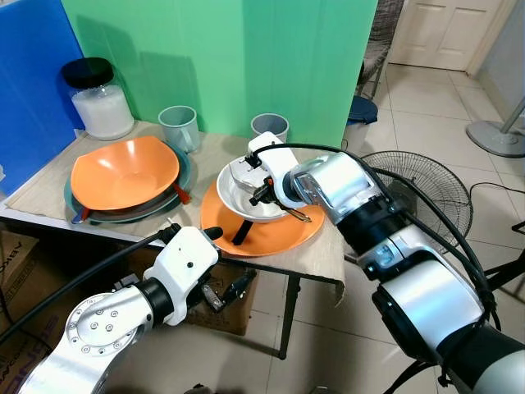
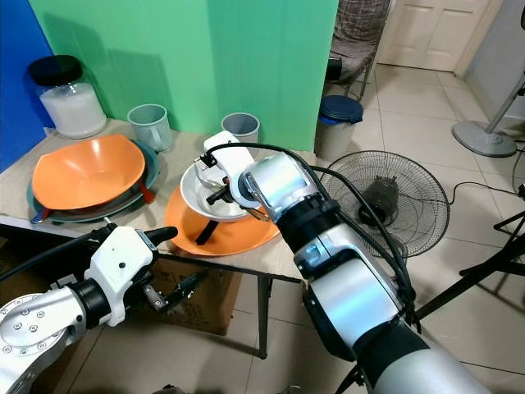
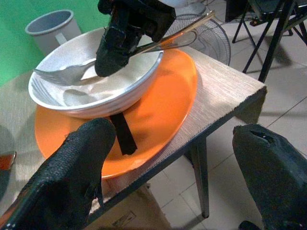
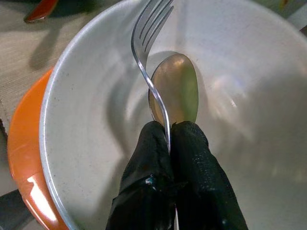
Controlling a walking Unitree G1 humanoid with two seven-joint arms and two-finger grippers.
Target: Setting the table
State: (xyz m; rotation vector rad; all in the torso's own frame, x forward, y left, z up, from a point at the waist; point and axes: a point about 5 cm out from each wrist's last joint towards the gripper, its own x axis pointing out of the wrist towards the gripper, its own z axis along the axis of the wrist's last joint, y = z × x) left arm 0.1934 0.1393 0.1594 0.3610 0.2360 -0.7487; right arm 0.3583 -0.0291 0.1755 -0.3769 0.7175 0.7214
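Gripping a fork (image 4: pixel 152 57) and spoon (image 4: pixel 175 88) together, my right gripper (image 4: pixel 169 139) sits clamped inside the white bowl (image 1: pixel 238 201) on the orange plate (image 1: pixel 275 234). My left gripper (image 3: pixel 172 167) hovers spread apart just in front of the table edge (image 3: pixel 230 103).

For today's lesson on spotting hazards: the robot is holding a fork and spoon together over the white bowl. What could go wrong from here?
1. The right gripper pinches fork and spoon together, so the spoon may slip out or both may drop at once.
2. The bowl sits on the orange plate close to the table corner; a downward push could tip or slide them.
3. The left gripper, open just off the table's edge, could bump it.
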